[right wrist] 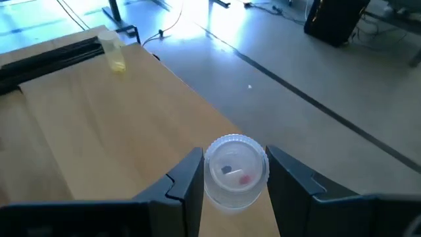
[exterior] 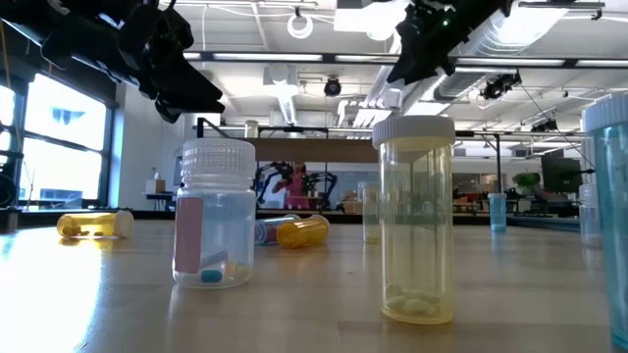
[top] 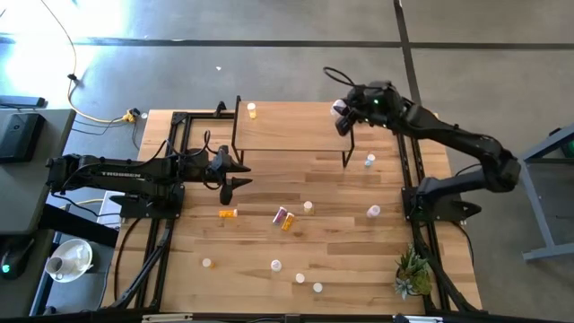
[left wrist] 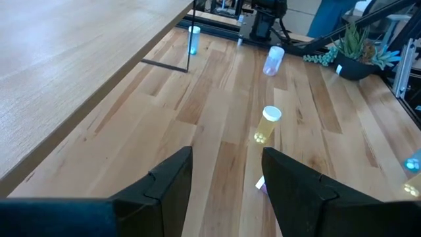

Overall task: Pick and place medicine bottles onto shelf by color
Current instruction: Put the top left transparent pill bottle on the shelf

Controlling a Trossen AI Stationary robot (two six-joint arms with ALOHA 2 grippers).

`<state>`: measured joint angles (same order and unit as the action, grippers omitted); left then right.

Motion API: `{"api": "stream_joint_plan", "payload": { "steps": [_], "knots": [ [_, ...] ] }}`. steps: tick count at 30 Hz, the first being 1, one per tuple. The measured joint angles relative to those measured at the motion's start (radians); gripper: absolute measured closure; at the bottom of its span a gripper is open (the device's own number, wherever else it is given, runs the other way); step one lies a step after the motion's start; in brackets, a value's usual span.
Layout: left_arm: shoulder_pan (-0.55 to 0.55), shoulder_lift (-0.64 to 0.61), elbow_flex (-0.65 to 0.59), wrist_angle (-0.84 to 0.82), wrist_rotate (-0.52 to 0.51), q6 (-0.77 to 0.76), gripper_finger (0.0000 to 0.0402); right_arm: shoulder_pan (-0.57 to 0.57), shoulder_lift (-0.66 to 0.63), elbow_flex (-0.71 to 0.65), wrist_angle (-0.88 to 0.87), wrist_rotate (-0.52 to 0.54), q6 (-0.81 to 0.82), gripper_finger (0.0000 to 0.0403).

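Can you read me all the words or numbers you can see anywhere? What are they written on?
"TROSSEN": white letters on the side of the left arm, seen from above; small, only just readable.

Clear bottle with a pink label, close in the low view: no words readable on it.

Bottle held in the right gripper: no writing shows.

Nothing else has readable words or numbers.

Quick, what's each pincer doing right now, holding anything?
Left pincer: open, empty, beside the light-wood shelf.
Right pincer: shut on a small clear white-capped pill bottle, above the shelf's far right corner.
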<state>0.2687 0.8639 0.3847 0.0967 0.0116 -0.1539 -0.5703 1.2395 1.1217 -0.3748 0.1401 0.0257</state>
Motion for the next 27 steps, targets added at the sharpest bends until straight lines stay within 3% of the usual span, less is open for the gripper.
{"api": "stream_joint_plan", "payload": {
  "steps": [14, 27],
  "knots": [
    [0.000, 0.000, 0.000, -0.003, 0.000, -0.003, 0.0229, -0.080, 0.176, 0.000, -0.002, -0.030, 0.021, 0.0284],
    [0.000, 0.000, 0.000, -0.003, 0.000, -0.001, 0.0229, -0.085, 0.192, 0.001, 0.002, -0.037, 0.018, 0.0268]
  ]
}}
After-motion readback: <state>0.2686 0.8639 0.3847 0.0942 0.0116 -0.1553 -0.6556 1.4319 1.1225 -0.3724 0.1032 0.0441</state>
